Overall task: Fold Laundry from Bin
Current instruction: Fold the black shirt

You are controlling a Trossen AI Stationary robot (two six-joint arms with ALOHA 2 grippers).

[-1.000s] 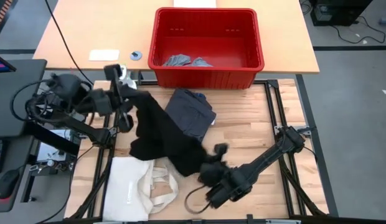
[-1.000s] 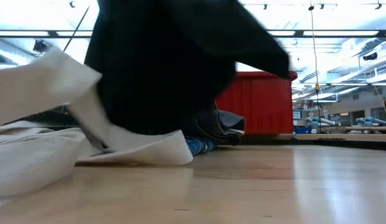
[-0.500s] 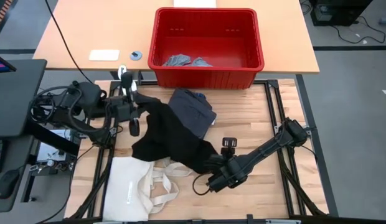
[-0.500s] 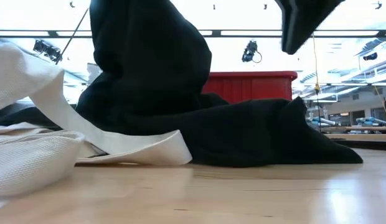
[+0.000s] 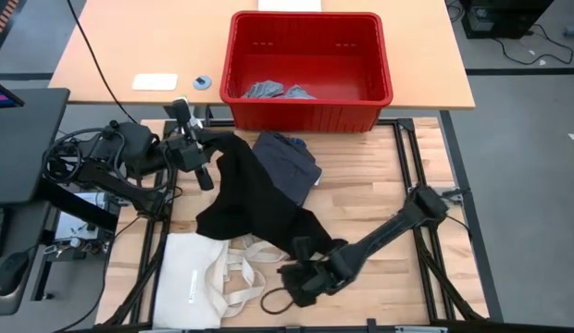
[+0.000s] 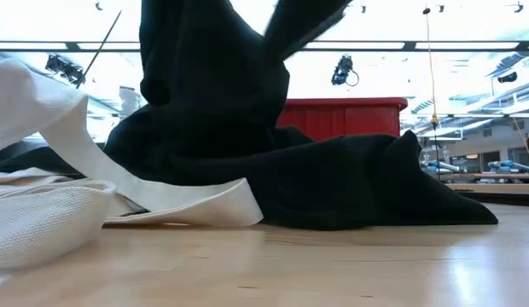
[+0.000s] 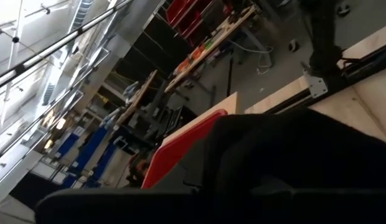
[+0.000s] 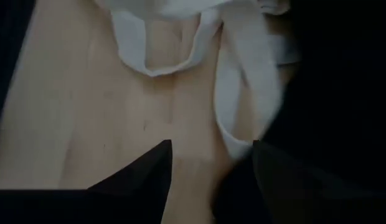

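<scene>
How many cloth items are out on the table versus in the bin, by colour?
Black garment, on table: 1
Dark grey garment, on table: 1
Cream tote bag, on table: 1
Light grey pieces, in the red bin: 2
Total: 5

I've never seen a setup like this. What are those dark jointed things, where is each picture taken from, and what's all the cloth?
They are two robot arms folding laundry. One camera looks down from above, one sits at table level, and one rides on each wrist. The left gripper is shut on the black garment, holding one end up. The right gripper hangs with its fingers apart over the cream tote bag, holding nothing. A dark grey piece lies beside the black one. The red bin behind holds light grey pieces.
</scene>
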